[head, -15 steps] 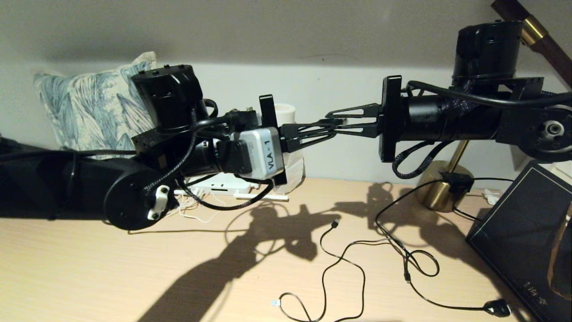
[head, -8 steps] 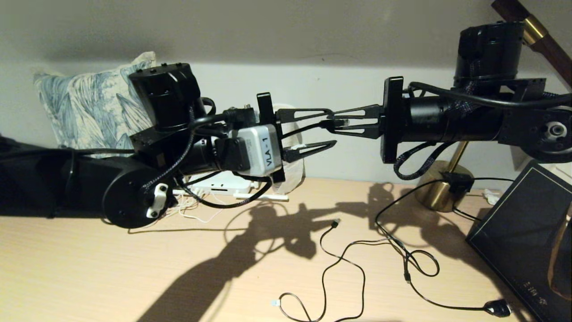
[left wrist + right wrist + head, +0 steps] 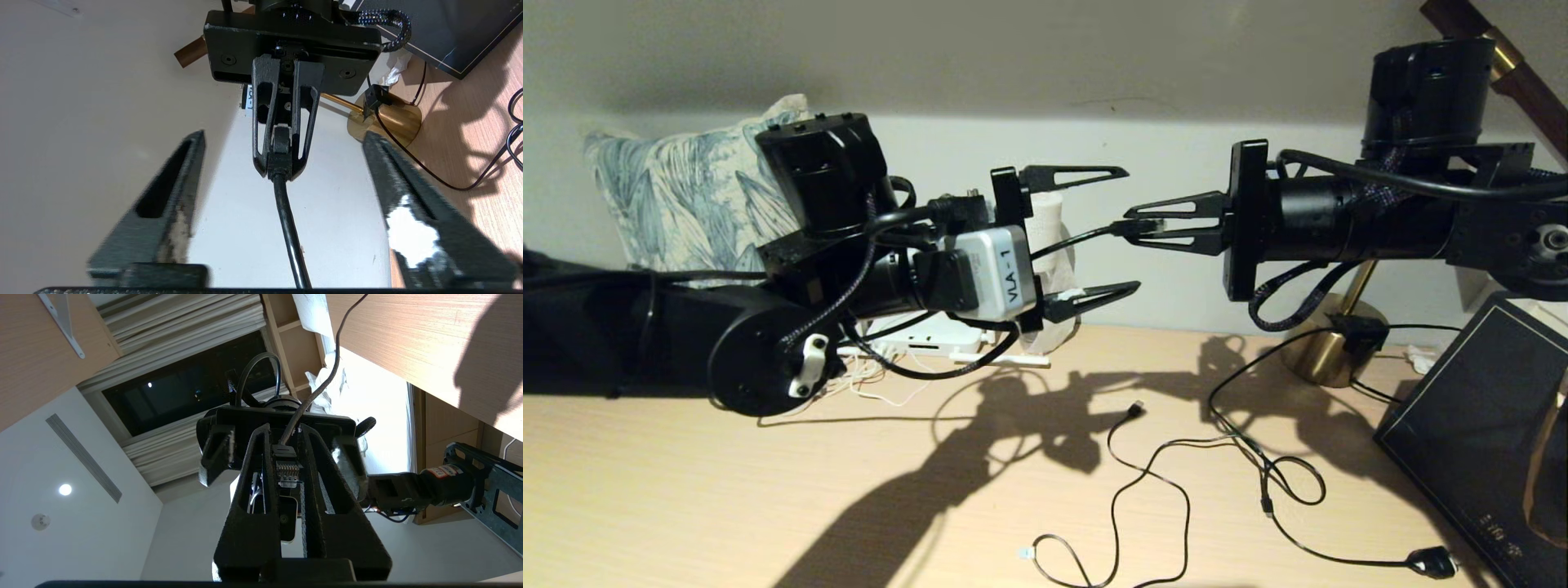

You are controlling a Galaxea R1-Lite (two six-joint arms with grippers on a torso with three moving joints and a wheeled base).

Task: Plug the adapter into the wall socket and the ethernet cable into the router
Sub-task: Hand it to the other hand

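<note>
The ethernet cable (image 3: pixel 1078 238) is held in the air between my two arms. My right gripper (image 3: pixel 1134 226) is shut on its clear clip plug (image 3: pixel 287 470), whose gold contacts face the right wrist camera. My left gripper (image 3: pixel 1131 229) is open, one finger above and one below the cable (image 3: pixel 286 220), touching neither it nor the right gripper (image 3: pixel 280 173). The white router (image 3: pixel 931 333) lies flat under my left arm by the wall, one antenna (image 3: pixel 1001 358) showing. The adapter and the wall socket are out of view.
A thin black cable (image 3: pixel 1176 482) loops over the wooden table to a black plug (image 3: pixel 1429 562). A brass lamp base (image 3: pixel 1327 353) and a dark box (image 3: pixel 1486 425) stand at the right. A patterned pillow (image 3: pixel 686 196) leans at the back left.
My left gripper has opened wide and let go of the ethernet cable. The right gripper keeps the plug and has drawn slightly to the right.
</note>
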